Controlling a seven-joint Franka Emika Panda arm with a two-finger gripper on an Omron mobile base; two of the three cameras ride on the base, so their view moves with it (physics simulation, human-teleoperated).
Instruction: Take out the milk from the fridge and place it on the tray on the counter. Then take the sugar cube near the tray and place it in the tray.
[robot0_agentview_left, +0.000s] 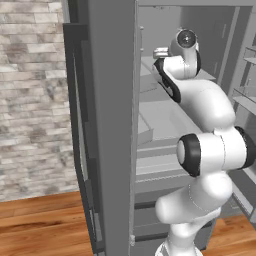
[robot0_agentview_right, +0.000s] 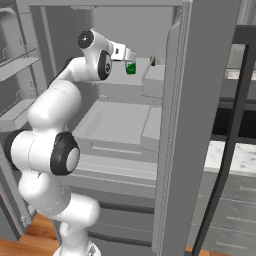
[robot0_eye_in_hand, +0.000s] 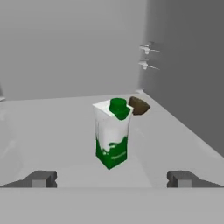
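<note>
Milk (robot0_eye_in_hand: 112, 135) stands upright on a pale shelf inside the fridge (robot0_agentview_right: 172, 125), its long axis vertical, its green cap up and one corner turned toward the hand camera. Just behind it, toward the back right corner, lies a small brown rounded thing (robot0_eye_in_hand: 139, 105) (too small to name), touching or nearly touching the carton's top edge in the hand view. Two small pale pegs jut from the dark side wall farther back. Nothing lies on the shelf between the fingers and the carton. The gripper (robot0_eye_in_hand: 112, 178) hovers short of the carton with its jaws spread wide, holding nothing; the carton sits centred between the two tips. In the right base view the carton's green base (robot0_agentview_right: 131, 68) shows just beyond the hand.
</note>
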